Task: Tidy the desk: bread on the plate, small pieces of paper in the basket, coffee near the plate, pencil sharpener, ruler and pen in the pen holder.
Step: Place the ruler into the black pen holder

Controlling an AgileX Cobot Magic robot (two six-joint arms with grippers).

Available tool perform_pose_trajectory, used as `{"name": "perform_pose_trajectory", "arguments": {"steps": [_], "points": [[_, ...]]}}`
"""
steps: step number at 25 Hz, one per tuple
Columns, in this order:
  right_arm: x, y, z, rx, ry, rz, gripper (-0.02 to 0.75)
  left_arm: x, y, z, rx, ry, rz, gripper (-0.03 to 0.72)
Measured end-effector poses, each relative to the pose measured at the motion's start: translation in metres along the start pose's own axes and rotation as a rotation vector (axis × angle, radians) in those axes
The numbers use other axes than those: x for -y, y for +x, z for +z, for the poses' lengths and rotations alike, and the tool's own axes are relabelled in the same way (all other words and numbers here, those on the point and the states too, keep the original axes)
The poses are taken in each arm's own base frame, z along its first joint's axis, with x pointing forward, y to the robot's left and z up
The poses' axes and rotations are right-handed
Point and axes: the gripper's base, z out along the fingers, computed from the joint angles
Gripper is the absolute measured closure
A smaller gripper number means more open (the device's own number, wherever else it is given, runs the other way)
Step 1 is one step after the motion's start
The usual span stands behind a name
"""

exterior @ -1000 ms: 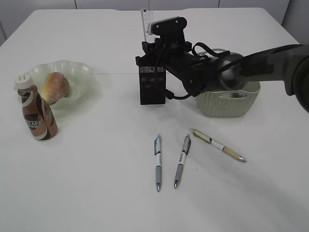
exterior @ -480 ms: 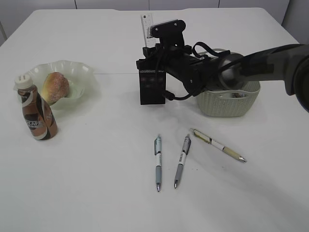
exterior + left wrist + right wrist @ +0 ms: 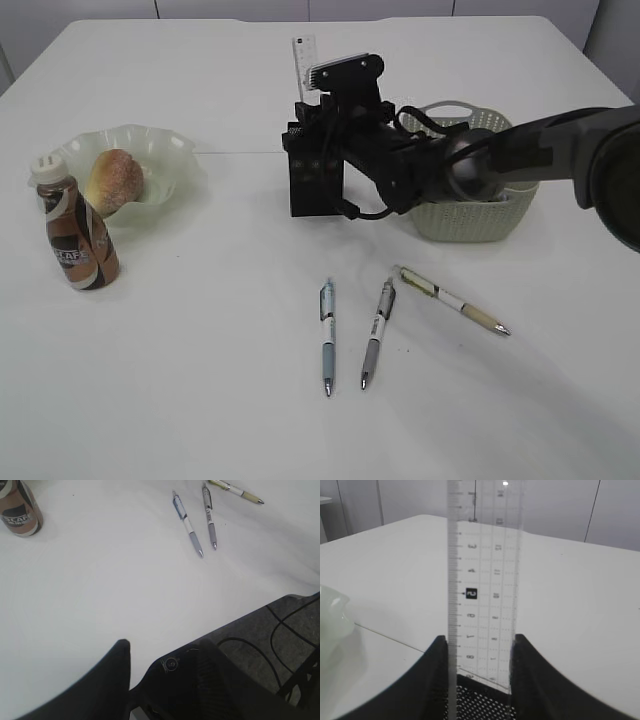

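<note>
Three pens (image 3: 372, 331) lie loose on the desk (image 3: 200, 380). Bread (image 3: 113, 180) sits on the plate (image 3: 170, 150), coffee (image 3: 73, 234) beside. The right gripper (image 3: 476, 652) clamps the ruler (image 3: 484, 575) upright over the pen holder (image 3: 312, 185); the left gripper (image 3: 150, 680) idles, parted, empty.

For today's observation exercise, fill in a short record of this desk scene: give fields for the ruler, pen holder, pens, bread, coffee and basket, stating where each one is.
ruler: upright between the right gripper's jaws, lower end in the pen holder
pen holder: mid-desk, beside the basket
pens: three loose on the desk, blue, grey, beige
bread: on the plate
coffee: upright, just in front of the plate
basket: right of the holder, contents unclear
</note>
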Motion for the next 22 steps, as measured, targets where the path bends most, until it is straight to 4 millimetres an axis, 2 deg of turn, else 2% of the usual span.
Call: {"name": "perform_pose_trajectory", "arguments": {"steps": [22], "points": [[0.0000,0.0001,0.0000,-0.001,0.000,-0.004,0.454,0.0000,0.0000,0.0000,0.000,0.000,0.000,0.360]]}}
